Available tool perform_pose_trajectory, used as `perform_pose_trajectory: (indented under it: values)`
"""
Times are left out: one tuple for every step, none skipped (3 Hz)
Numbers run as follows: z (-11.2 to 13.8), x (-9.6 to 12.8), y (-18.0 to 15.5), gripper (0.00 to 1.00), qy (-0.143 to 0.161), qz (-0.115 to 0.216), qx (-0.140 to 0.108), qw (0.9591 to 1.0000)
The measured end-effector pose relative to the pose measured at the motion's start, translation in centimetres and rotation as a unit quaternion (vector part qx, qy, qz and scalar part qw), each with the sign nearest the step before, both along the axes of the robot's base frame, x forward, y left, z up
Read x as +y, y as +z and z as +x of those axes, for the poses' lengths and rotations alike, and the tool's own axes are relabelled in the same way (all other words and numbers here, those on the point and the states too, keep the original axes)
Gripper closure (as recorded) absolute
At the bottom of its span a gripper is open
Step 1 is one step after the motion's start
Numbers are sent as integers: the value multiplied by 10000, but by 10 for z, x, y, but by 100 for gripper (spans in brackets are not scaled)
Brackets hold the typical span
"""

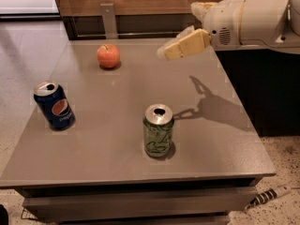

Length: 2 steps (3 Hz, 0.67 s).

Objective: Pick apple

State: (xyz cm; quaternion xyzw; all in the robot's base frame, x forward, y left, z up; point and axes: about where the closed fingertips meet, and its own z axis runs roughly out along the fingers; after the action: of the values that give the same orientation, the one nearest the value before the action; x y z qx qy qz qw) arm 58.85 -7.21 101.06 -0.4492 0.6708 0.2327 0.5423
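Observation:
The apple [108,56] is small, round and orange-red with a short stem. It stands at the far left part of the grey table [117,107]. My gripper [172,45], with tan fingers, hangs in the air above the far right part of the table. It is to the right of the apple, well apart from it, and points left toward it. It is open and holds nothing. The white arm [253,18] comes in from the right edge.
A blue Pepsi can [54,105] stands at the table's left. A green can [158,131] stands near the front middle. A metal post [109,20] and a wooden wall lie behind the table. A dark cabinet [262,88] stands at the right.

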Motion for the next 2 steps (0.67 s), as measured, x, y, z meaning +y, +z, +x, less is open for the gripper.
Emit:
perform_pose_trajectory:
  values:
    - [27, 45, -39, 0, 210, 70, 86, 9997]
    - [46, 75, -69, 0, 214, 98, 170, 9996]
